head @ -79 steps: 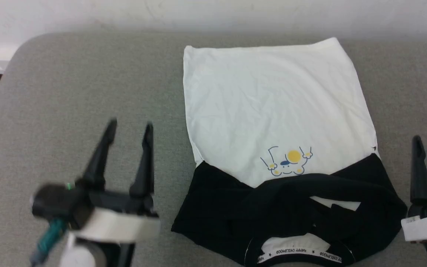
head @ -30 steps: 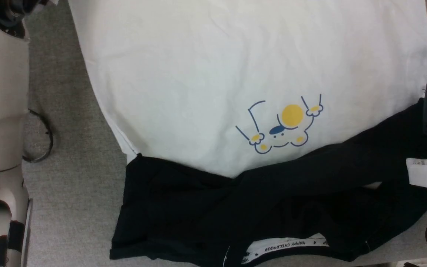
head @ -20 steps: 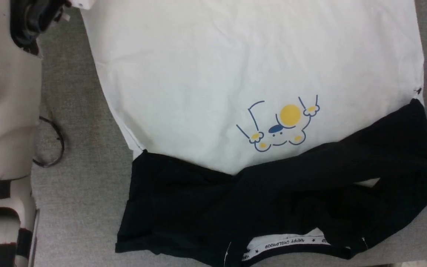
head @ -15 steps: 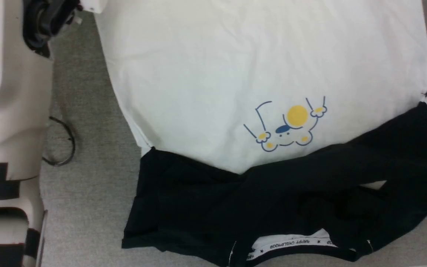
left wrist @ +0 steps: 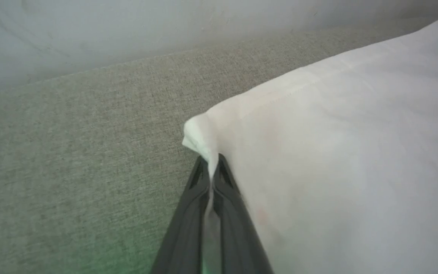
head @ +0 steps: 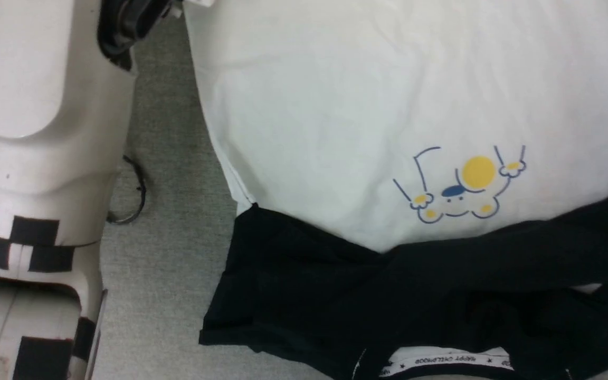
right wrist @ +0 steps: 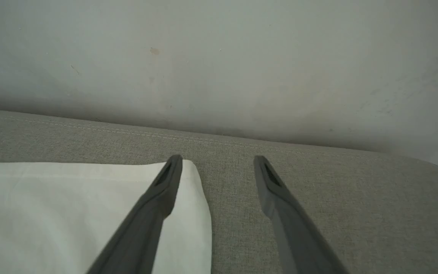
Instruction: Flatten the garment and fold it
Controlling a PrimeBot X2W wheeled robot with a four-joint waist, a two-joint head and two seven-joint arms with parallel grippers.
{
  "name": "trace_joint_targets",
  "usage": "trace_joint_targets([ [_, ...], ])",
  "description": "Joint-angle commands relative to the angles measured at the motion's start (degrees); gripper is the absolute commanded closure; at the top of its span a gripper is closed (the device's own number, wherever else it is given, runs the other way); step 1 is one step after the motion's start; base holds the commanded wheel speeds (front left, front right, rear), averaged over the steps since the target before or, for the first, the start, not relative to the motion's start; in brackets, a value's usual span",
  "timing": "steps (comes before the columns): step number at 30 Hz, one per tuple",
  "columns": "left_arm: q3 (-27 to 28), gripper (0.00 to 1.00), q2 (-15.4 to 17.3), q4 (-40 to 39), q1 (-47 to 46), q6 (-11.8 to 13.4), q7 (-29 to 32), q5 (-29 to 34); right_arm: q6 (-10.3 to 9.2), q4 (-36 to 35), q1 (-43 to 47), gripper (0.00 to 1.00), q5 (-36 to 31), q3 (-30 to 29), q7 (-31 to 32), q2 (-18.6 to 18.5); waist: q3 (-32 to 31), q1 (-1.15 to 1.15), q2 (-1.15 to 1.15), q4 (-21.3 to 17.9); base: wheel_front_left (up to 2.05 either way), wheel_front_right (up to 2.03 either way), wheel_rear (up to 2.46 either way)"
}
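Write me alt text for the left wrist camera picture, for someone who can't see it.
The left gripper, shut, pinches a bunched corner of the white garment. The cloth spreads away to the right over a grey woven surface, with a pale wall behind.

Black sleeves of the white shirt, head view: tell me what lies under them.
The folded black sleeves lie over the shoulder end of the white shirt body. A white sliver and the lettered white neck tape show between them; whatever else lies beneath is covered.
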Motion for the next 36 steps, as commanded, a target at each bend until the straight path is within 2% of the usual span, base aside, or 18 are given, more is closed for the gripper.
trace_joint_targets([
  [1,-0.71,1.00,-0.89,0.51,-0.59,-0.47,-0.32,-0.30,-0.05,1.58,-1.59,0.00,-2.24,-0.26,0.84,0.68,1.57,0.00,0.00,1.85,0.00,0.00,0.00],
  [9,-1.64,1.00,-2.49,0.87,-1.92,-0.92,-1.86,-0.92,-0.05,5.51,-1.96,0.00,-7.34,-1.76,1.43,1.32,4.07,0.00,0.00,4.45,0.00,0.00,0.00],
  [16,-2.07,1.00,-3.08,1.48,-2.48,-1.20,-2.87,-1.39,-0.05,6.67,-0.99,0.00,-8.96,-4.09,2.81,2.25,5.07,0.00,0.00,5.56,0.00,0.00,0.00],
  [17,-2.13,1.00,-3.13,1.64,-2.54,-1.24,-3.01,-1.46,-0.05,6.72,-0.86,0.67,-9.10,-4.54,3.38,2.61,5.10,0.00,0.00,5.65,0.00,0.00,0.00],
  [18,-2.18,1.00,-3.16,1.80,-2.57,-1.28,-3.11,-1.55,-0.05,6.65,-0.74,1.00,-9.13,-4.93,3.90,3.02,5.10,0.00,0.00,5.72,0.00,0.00,0.00],
  [27,-1.37,1.00,-2.44,1.82,-3.21,-1.67,-6.49,-2.30,-0.05,3.23,-0.17,1.00,-8.80,-5.72,0.75,3.39,4.59,0.00,0.00,5.89,0.00,0.00,0.00],
  [36,0.72,1.00,-1.06,-0.02,-1.93,-2.03,-17.84,-1.98,-0.05,-0.03,3.47,1.00,-1.65,-3.65,-6.69,0.51,0.53,0.00,0.00,5.30,0.00,0.00,0.00],
])
